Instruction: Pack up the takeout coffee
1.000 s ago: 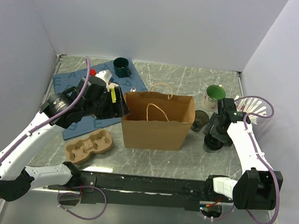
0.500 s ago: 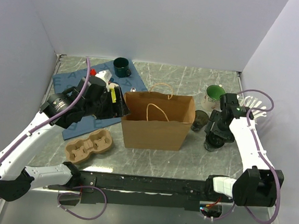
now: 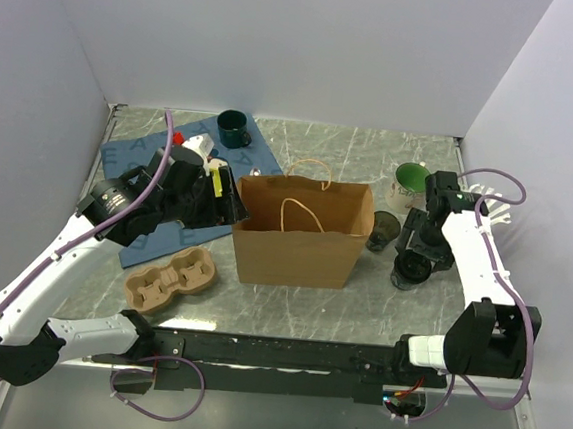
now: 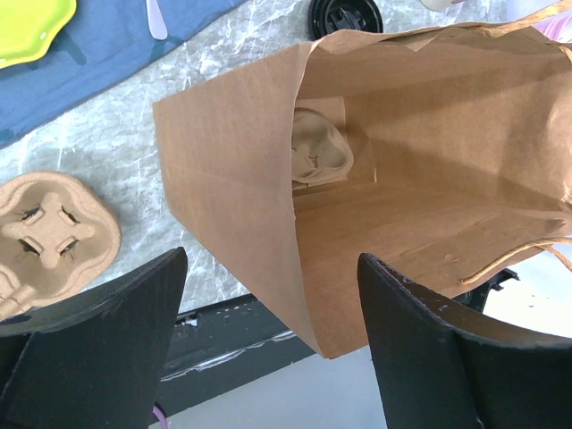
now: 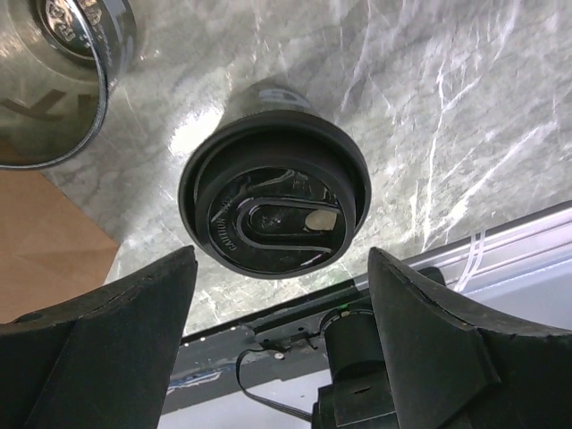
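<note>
The grey marbled table (image 3: 298, 311) carries everything, and the largest thing on it is the brown paper bag (image 3: 299, 241), which stands upright and open near the middle with its handles up. To the left of the bag lies a blue cloth (image 3: 131, 156), and in front of this cloth, on the bare table, lies a cardboard cup carrier (image 3: 170, 280) with two wells. The left gripper (image 4: 271, 259) hangs at the left top edge of the bag with its fingers spread wide and nothing between them but the bag's corner below; its camera looks down into the open bag, where a pale paper thing lies at the bottom. The right gripper (image 5: 281, 255) is on the other side of the bag, pointing down, its fingers also wide apart and holding nothing. A white mug with green inside (image 3: 409, 185) stands behind it, a dark green mug (image 3: 233, 128) stands on the far end of the cloth, and a shiny tumbler (image 5: 54, 80) stands just beside the bag. The takeout coffee (image 5: 275, 206) stands upright on the table, right of the bag and near the tumbler – directly under the right gripper. Seen from the wrist, its round black lid sits in the gap between the two fingers, almost as wide as this gap, and neither finger touches it.
</note>
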Robot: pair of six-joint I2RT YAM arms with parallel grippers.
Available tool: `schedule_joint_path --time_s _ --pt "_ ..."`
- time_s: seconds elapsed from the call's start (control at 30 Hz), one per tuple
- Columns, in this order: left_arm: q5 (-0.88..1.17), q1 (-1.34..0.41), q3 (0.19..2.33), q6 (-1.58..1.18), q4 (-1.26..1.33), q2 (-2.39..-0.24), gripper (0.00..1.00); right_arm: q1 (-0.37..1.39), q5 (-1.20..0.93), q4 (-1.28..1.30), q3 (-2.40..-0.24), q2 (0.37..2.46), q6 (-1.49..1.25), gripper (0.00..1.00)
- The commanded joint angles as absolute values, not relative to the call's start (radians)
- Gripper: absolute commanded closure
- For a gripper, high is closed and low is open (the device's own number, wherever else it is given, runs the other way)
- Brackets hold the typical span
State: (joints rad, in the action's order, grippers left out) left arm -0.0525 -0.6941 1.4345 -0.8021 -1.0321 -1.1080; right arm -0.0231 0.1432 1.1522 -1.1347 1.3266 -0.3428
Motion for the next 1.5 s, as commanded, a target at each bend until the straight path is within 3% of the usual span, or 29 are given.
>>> schedule_joint_path --time_s 0.0,0.8,1.47 --pt "-0.072 -0.692 1.462 -0.785 -1.028 -1.100 0.17 -0.031 0.163 1.163 -1.193 1.325 -0.330 0.15" --pt "-0.078 -0.692 1.463 -0.792 -1.025 -1.112 0.17 -0.032 0.115 1.114 -1.138 1.385 -0.311 0.20" --pt "-0.083 -0.692 1.460 -0.807 -1.016 -1.120 0.18 -0.038 0.083 1.123 -1.118 1.390 -0.267 0.17"
